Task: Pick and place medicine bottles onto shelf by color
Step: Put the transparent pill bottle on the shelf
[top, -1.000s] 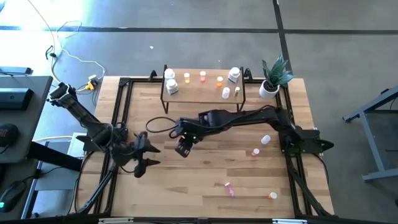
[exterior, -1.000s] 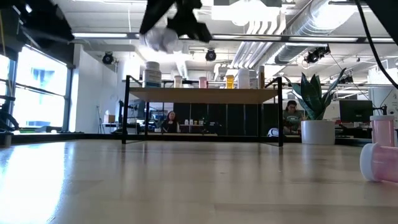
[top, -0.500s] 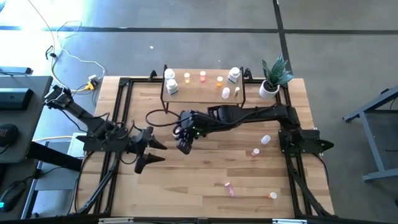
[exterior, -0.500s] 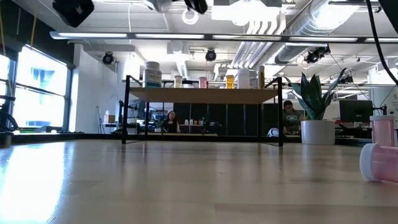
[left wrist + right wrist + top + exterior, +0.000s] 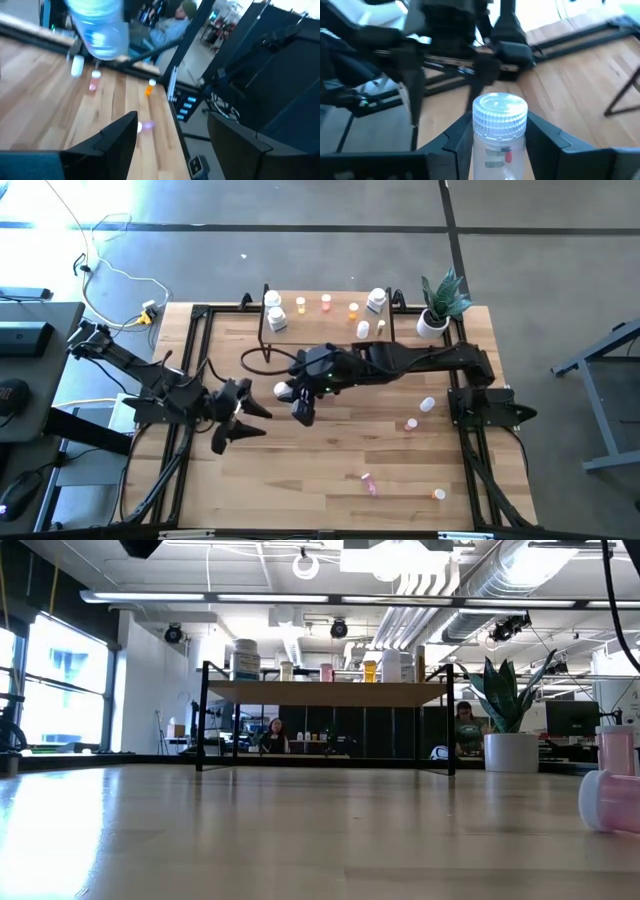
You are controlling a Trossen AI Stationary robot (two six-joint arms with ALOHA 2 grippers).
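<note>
White-capped medicine bottle [image 5: 499, 131] pinched at the body between right gripper [image 5: 299, 402] fingers, carried above mid-table, short of the shelf [image 5: 325, 323]. Probably light, rigid, smooth plastic; best gripped below the ribbed cap. Left gripper [image 5: 243, 420] spread, empty, just beside.

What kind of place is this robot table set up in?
Probably an open-plan office or lab: exposed ceiling ducts and strip lights overhead, people seated at desks behind the shelf, and a bare concrete floor around the table.
</note>
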